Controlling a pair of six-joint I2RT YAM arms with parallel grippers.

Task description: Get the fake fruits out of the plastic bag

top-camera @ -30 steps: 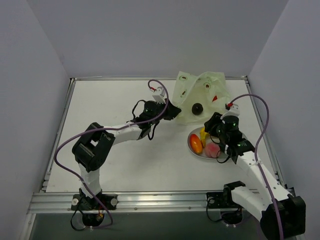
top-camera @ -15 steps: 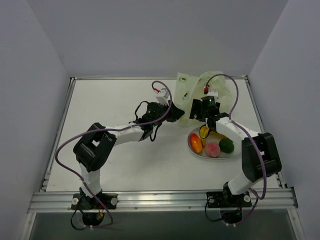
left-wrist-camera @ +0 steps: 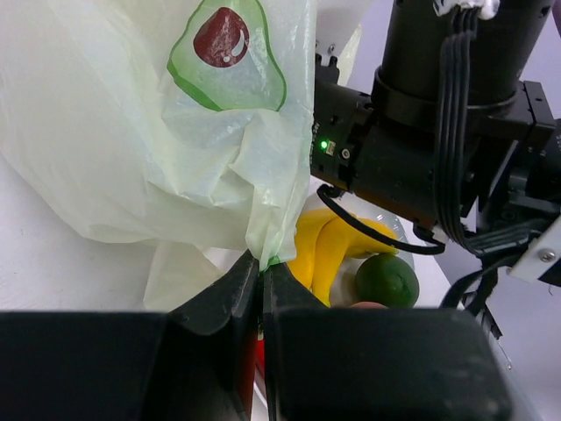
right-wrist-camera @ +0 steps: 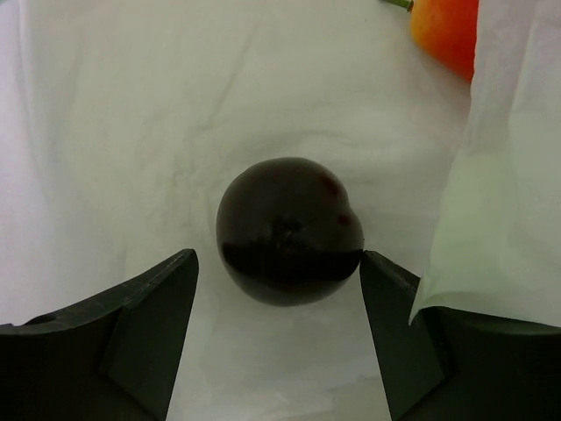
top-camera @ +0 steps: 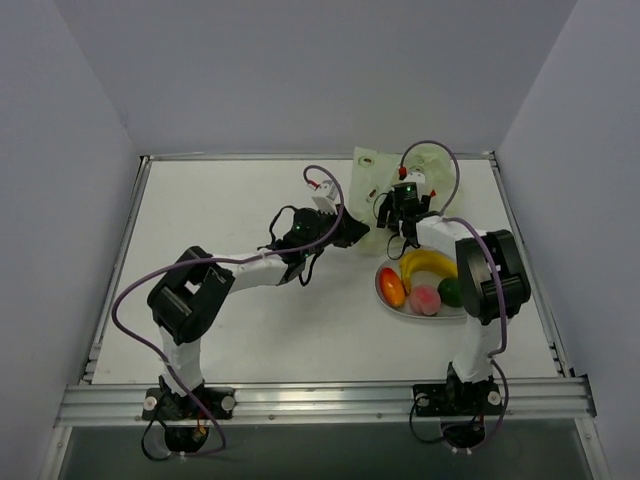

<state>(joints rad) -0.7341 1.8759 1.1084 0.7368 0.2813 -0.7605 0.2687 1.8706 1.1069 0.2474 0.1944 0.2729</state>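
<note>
- Right wrist view: the right gripper [right-wrist-camera: 276, 259] stands released, its jaws spread to either side of the dark brown round fruit [right-wrist-camera: 289, 230]; contact is not confirmed
- Change: a second ago the right arm hung over the plate [top-camera: 400, 311]; it has since swung across and reached into the mouth of the plastic bag [top-camera: 365, 180]
- Change: the green oval [top-camera: 450, 291], hidden by the right arm a second ago, now shows on the plate beside the banana [top-camera: 428, 263], the pink peach [top-camera: 425, 299] and the orange-red oval [top-camera: 392, 288]
- Meaning: four fruits appear unloaded; the dark fruit is judged the next pick, and an orange-red fruit [right-wrist-camera: 447, 26] lies deeper in the bag
- Left gripper [left-wrist-camera: 261, 267]: clenched on a fold of the bag's edge, holding the mouth up
- Orientation: the dark fruit is round and shows no long axis; it rests on the bag's inner film
- Orientation: the bag mouth faces the right gripper
</note>
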